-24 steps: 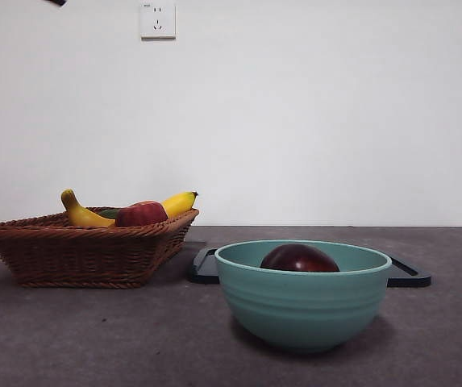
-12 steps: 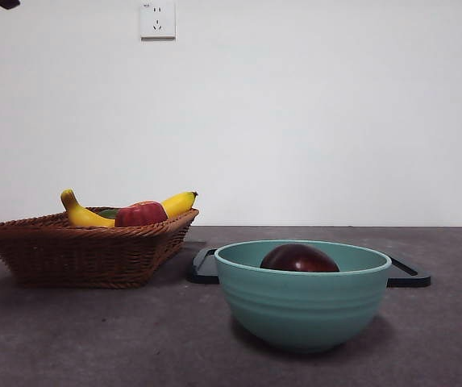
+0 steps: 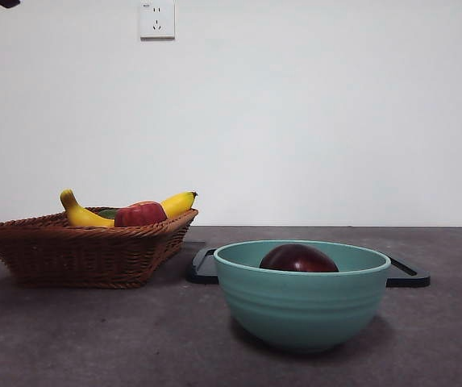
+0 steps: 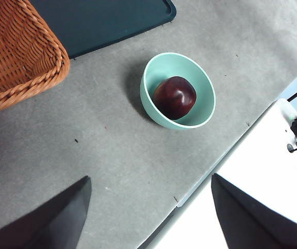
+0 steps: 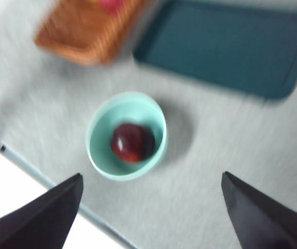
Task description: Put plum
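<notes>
I see the plum [image 3: 298, 259] resting inside the teal bowl [image 3: 302, 306] on the surface; both the left tool [image 4: 148, 212] and right tool [image 5: 151, 210] hang high, jaws wide apart, holding nothing; placing looks not yet begun to me.

Wicker basket, bowl and tray on a grey counter [image 3: 93, 339].
Brown wicker basket [image 3: 77, 254] at left, holding a yellow banana [image 3: 81, 214], a red apple [image 3: 140, 214] and a second yellow piece [image 3: 179, 202], perhaps another banana. Teal bowl [image 3: 303, 310] near and right of centre, apart from the basket. Dark flat tray [image 3: 408, 276] behind the bowl. White wall socket [image 3: 157, 19] high on the wall.
</notes>
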### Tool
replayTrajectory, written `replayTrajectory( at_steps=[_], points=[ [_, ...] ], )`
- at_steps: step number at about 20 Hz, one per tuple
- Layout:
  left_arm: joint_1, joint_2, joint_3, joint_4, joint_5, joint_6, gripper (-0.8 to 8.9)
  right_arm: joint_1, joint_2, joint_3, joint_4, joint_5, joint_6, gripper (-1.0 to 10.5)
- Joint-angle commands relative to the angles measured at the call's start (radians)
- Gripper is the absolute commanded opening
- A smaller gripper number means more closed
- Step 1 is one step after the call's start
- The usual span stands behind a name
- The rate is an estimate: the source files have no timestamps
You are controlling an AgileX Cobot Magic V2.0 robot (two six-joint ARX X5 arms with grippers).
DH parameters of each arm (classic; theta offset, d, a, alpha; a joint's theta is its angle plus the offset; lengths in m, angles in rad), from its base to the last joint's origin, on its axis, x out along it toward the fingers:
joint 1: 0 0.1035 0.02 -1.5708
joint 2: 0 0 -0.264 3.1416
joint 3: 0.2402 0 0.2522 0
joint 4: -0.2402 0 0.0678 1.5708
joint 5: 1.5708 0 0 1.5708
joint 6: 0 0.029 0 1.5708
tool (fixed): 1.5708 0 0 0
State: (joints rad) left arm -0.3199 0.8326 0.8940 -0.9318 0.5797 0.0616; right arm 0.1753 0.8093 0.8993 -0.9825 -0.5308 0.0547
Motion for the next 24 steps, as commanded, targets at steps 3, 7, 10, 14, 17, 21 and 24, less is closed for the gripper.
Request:
replayTrajectory(
  at_steps=[3,7,10,14,17,21,24],
  points=[
    [-0.002,0.005,0.008,0.013,0.008,0.002,3.73,0.08,0.096,-0.15,0.224,0.002,0.103,3.7],
    [-0.002,0.005,0.008,0.015,0.008,0.002,3.73,0.176,0.224,-0.209,0.401,0.044,0.147,3.7],
    [-0.002,0.005,0.008,0.019,0.008,0.001,3.73,0.247,0.319,-0.209,0.494,0.142,0.159,3.5],
    [-0.002,0.005,0.008,0.019,0.008,0.001,3.73,0.318,0.442,-0.209,0.589,0.249,0.171,3.1],
    [-0.002,0.005,0.008,0.019,0.008,0.002,3.73,0.35,0.511,-0.209,0.667,0.278,0.181,1.9],
    [-0.002,0.005,0.008,0.02,0.008,0.002,3.73,0.378,0.577,-0.209,0.712,0.278,0.194,1.3],
    [-0.002,0.005,0.008,0.019,0.008,0.002,3.73,0.38,0.597,-0.209,0.721,0.277,0.193,0.3]
  ],
)
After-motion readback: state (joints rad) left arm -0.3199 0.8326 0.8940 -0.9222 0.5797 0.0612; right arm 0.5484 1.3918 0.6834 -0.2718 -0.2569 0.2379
